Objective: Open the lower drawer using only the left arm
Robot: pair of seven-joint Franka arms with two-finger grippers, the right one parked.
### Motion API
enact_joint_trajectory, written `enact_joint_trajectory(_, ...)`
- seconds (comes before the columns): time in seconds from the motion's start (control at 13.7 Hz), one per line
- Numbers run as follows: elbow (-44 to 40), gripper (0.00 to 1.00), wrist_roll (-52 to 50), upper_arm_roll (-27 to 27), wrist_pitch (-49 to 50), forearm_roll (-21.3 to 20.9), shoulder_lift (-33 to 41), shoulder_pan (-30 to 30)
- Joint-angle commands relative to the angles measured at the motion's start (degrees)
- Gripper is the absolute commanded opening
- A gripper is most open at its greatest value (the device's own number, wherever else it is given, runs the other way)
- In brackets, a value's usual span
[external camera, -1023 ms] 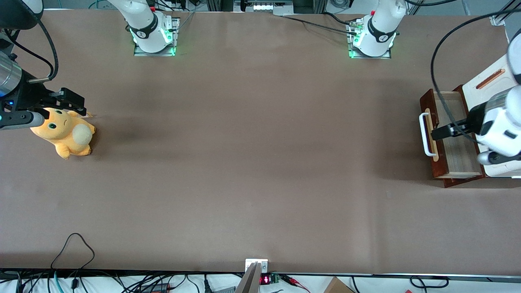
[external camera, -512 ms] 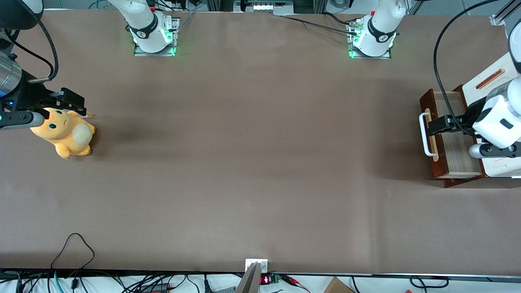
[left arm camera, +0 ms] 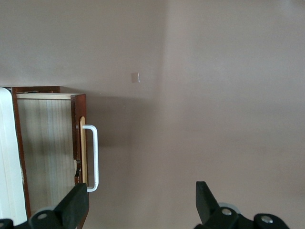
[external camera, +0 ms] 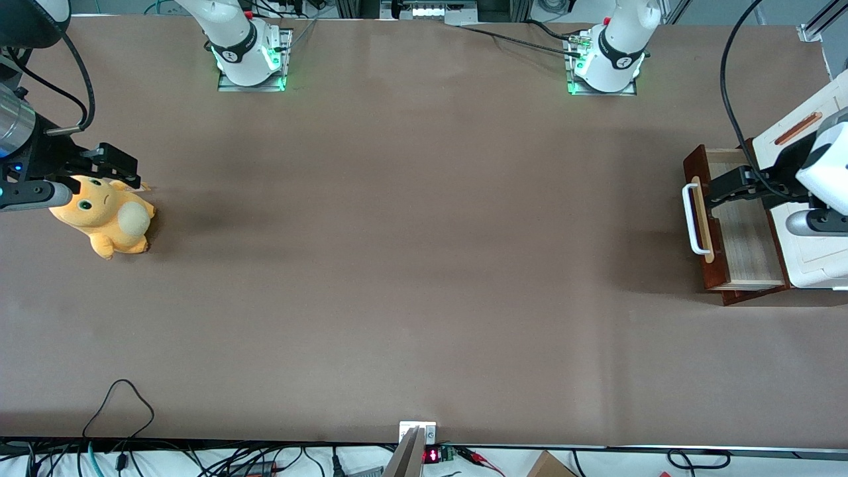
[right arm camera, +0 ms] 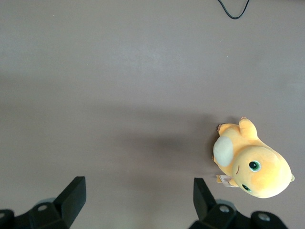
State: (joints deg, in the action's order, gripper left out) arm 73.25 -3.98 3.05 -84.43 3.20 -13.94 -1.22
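The lower drawer (external camera: 745, 232) stands pulled out of the white cabinet (external camera: 811, 258) at the working arm's end of the table, showing its pale wood inside. Its dark reddish-brown front carries a white bar handle (external camera: 691, 218). The left arm's gripper (external camera: 714, 191) hovers above the open drawer, just cabinet-side of the drawer front, open and empty, touching nothing. In the left wrist view the drawer (left arm camera: 45, 152) and handle (left arm camera: 93, 157) lie below the gripper (left arm camera: 142, 202), whose fingers (left arm camera: 74, 206) are spread wide.
The upper cabinet part has a thin brown slot (external camera: 798, 128). An orange plush toy (external camera: 106, 215) lies at the parked arm's end, also in the right wrist view (right arm camera: 252, 162). A black cable loop (external camera: 119, 397) lies near the table's front edge.
The gripper has moved up, closer to the front camera, and stayed near the handle. The drawer has stayed open in place.
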Motion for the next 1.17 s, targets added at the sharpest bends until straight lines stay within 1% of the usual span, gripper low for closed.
enact_joint_trajectory(0.0, 3.12, 1.0, 1.34, 1.08, 0.57, 1.28, 3.82, -1.24)
enact_joint_trajectory(0.22, 4.35, 1.0, 1.34, 1.26, 1.9, 1.28, 4.36, -1.15)
enact_joint_trajectory(0.51, 11.2, 1.0, 1.52, 1.26, -2.49, 1.37, 6.99, -1.51)
enact_joint_trajectory(0.66, 11.74, 1.0, 1.52, 1.26, -2.41, 1.37, 7.7, -1.42)
enact_joint_trajectory(0.8, 14.01, 1.0, 1.69, 1.26, -2.93, 1.28, 9.98, -1.42)
enact_joint_trajectory(1.1, 13.33, 1.0, 3.98, 1.08, -3.98, 0.4, 10.34, -1.42)
